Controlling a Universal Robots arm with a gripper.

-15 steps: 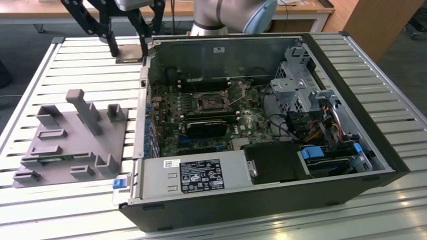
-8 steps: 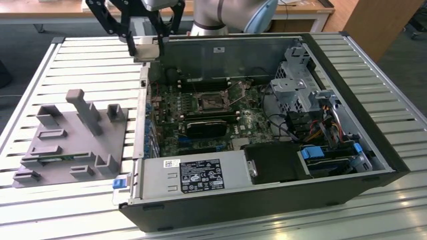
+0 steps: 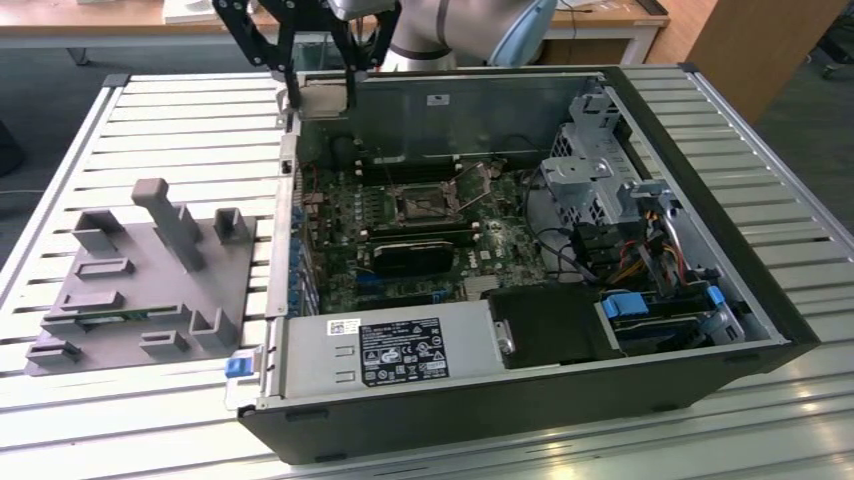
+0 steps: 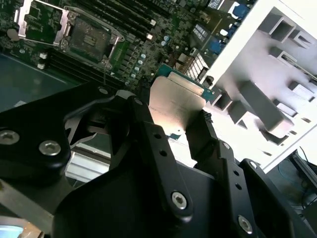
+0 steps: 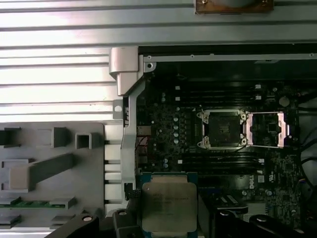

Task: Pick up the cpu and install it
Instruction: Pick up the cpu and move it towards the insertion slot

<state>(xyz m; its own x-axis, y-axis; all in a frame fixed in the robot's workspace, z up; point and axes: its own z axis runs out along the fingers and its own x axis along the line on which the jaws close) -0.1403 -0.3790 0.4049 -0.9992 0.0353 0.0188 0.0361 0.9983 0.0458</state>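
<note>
My gripper [image 3: 320, 85] is shut on the cpu [image 3: 324, 98], a flat silver square, held in the air above the far-left corner of the open computer case [image 3: 694, 330]. In both wrist views the cpu [image 4: 176, 106] [image 5: 168, 206] sits clamped by its edges between the black fingers [image 4: 148, 134], metal top showing. The open, empty socket [image 3: 418, 205] lies on the motherboard, lower than the gripper and toward the exterior view's right. In the first wrist view the socket [image 5: 223, 130] has its metal load plate [image 5: 267, 130] swung open beside it.
A grey holder fixture [image 3: 147, 280] with upright posts lies on the slatted table [image 3: 160, 130] at the exterior view's left of the case. Inside the case are a black block [image 3: 420, 255] below the socket, the labelled power supply [image 3: 380, 350] in front, and a drive cage [image 3: 601, 170] with cables.
</note>
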